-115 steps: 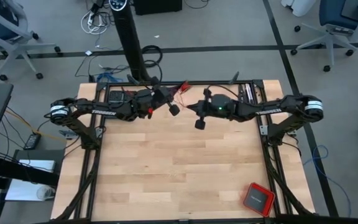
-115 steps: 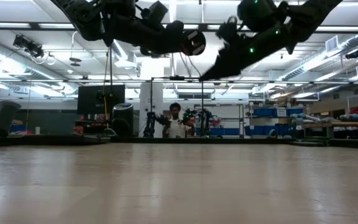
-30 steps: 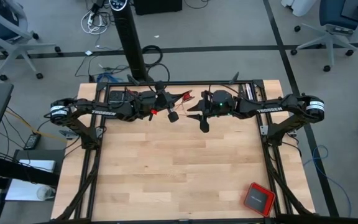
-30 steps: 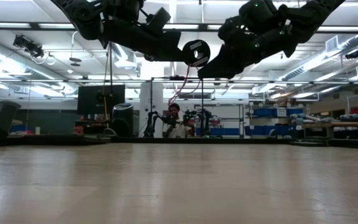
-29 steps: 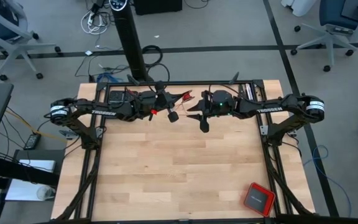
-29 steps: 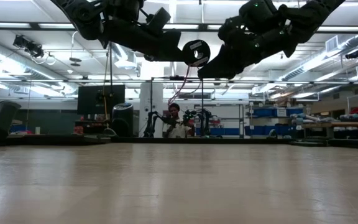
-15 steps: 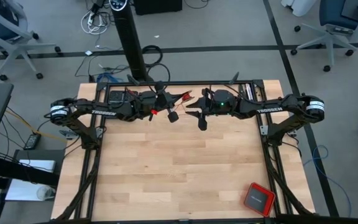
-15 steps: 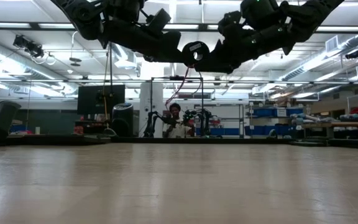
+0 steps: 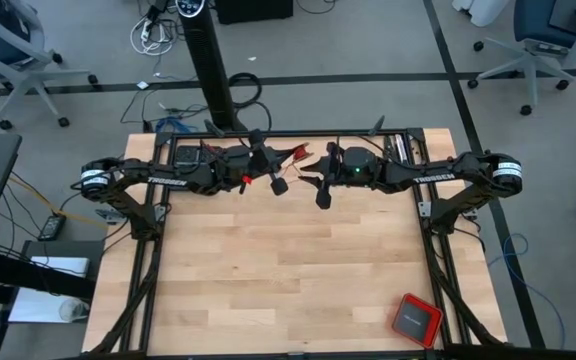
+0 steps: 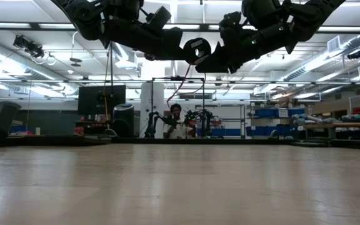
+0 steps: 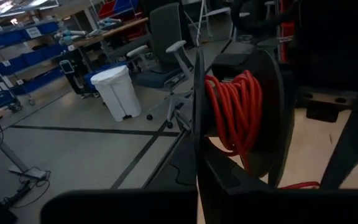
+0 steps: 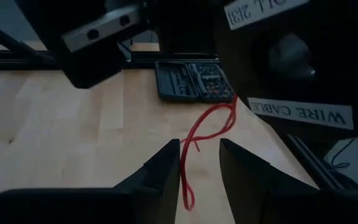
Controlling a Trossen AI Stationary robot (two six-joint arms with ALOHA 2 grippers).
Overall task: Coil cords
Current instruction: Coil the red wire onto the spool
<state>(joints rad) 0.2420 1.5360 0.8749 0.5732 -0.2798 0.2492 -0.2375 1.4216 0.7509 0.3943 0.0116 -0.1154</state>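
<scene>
The spool at the back of the table is the landmark here. Left of it, the left gripper is closed tight on the spool and holds it in the air above the table's rear edge. Most of the red cord is already wound around the spool's core between its two dark discs, while a loose tail droops below it in a thin loop. Right of the spool, the right gripper has its fingers parted with the tail running down between them; I judge it is about to pinch, but nothing is gripped yet.

The risks, as I judge them:
- The cord is very thin, so the right fingers could close beside it and catch nothing.
- A pull that is too hard could drag wound turns off the core.
- The two grippers are nearly touching, so a small sideways move could knock the spool.

The red box sits well away from the spool, near the table's front right corner.
</scene>
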